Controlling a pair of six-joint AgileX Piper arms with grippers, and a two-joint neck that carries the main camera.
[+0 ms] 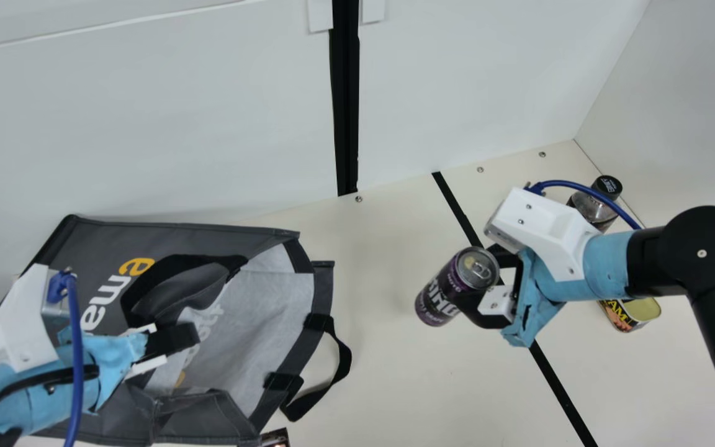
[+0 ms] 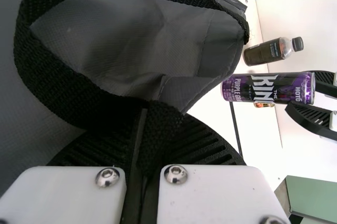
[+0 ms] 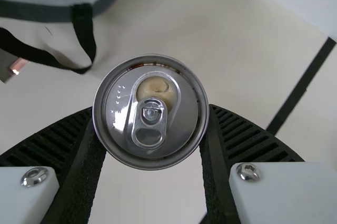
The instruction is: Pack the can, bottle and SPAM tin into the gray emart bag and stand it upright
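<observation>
Can (image 1: 447, 295), a purple metal cylinder, was pinched by the right end effector (image 3: 151, 112); black webbing handle (image 2: 58, 81) was pinched by the left end effector (image 2: 150, 126), presumably to steady the gray fabric bag (image 1: 208, 239).

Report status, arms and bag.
Left gripper: jaws shut on bag handle. Right gripper: jaws shut on can. Bag on its side, mouth toward can; bottle, SPAM tin outside. Loose handle loop by mouth.

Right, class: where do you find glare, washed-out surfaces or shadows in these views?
Right wrist view: glare on the lid of the can, faint shadow beside the handle strap; left wrist view: table washed nearly white beyond the dark bag.
</observation>
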